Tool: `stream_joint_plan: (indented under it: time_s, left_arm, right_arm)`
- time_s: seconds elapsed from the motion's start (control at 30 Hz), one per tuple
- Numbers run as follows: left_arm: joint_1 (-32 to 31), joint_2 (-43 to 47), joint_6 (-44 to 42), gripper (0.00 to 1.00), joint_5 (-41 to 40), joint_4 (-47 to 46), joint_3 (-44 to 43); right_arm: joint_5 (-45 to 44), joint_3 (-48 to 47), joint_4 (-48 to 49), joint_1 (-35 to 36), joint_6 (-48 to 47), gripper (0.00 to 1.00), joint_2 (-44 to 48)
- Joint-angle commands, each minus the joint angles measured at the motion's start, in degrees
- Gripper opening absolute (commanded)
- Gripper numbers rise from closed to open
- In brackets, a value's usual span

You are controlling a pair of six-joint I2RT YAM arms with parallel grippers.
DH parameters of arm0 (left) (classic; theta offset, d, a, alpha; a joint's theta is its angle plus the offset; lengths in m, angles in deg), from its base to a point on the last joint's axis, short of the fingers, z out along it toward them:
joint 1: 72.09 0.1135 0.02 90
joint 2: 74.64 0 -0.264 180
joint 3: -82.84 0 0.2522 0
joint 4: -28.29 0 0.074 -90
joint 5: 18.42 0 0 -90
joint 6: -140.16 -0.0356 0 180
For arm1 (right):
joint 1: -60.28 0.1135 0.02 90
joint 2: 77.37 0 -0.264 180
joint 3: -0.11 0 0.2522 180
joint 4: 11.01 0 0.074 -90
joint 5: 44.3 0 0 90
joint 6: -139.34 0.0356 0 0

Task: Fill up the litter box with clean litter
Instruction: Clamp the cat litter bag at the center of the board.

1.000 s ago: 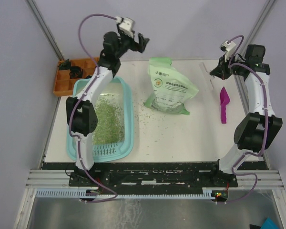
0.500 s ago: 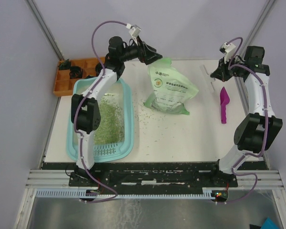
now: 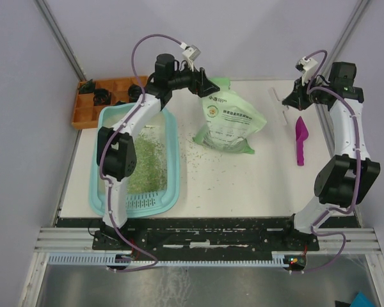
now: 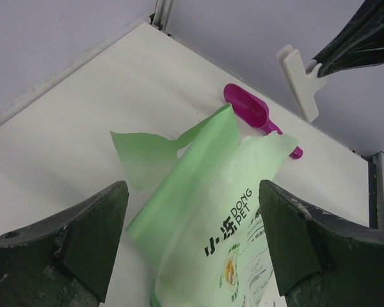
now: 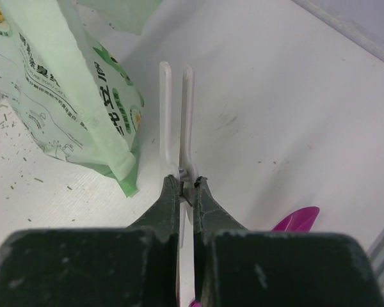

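Green bag [image 4: 205,211] sits between spread jaws of our left gripper [image 4: 191,192]; right gripper [image 5: 185,185] clamps white clip [image 5: 166,109]; weak pinch could topple it.

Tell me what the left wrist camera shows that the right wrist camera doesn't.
Only the left wrist view: the left pincer, open and facing the bag at its opened top, plus the magenta scoop with its whole bowl. Only the right wrist view: the two long arms of the white clip, running out from the shut right pincer, and stray litter on the table. Both show the bag, scoop, clip and table.
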Motion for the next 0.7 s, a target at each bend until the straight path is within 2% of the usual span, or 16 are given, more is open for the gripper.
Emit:
stream_joint_plan:
  time_s: [0.0,0.1,0.17,0.2,0.23,0.3,0.33,0.47,0.6,0.67]
  left_arm:
    - [-1.91,2.31,-3.42,0.89,-0.32,0.35,-1.2]
    - [-2.77,1.94,-3.81,0.84,-0.23,1.55,-0.85]
    - [-3.17,1.83,-4.27,0.77,0.04,3.09,-0.62]
    - [-3.26,1.8,-4.5,0.68,0.2,3.93,-0.65]
    - [-3.26,1.84,-4.52,0.56,0.28,4.7,-0.63]
    - [-3.26,1.93,-4.72,0.17,-1.25,7.32,-0.95]
    - [-3.19,1.89,-5.05,0.05,-1.87,9.47,-1.5]
    - [-3.11,0.98,-5.65,0.03,-1.73,21.06,-5.77]
    - [-3.09,1.44,-7.07,0.03,0.1,30.13,-5.52]
    - [-3.17,1.56,-7.7,0.03,2.02,34.3,-5.17]
  right_arm:
    - [3.18,-0.09,-0.64,-0.21,-1.77,0.02,4.22]
    - [4.21,0.08,-0.92,-0.24,-2.56,0.02,5.49]
    - [5.06,0.32,-0.97,-0.21,-3.04,0.02,6.42]
    - [5.68,0.39,-1.08,-0.21,-3.45,0.02,6.86]
    - [6.59,0.48,-1.33,-0.16,-3.88,0.02,7.22]
    - [8.49,0.37,-2.3,-0.17,-5.07,0.02,7.85]
    - [9.62,0.27,-2.99,-0.19,-5.53,0.02,7.97]
    - [15.54,-2.48,-11.98,0.4,-13.49,0.02,7.23]
    - [14.53,-9.5,-35.36,4.05,-33.51,0.02,3.07]
    - [11.82,-11.88,-41.91,7.05,-39.31,0.02,1.46]
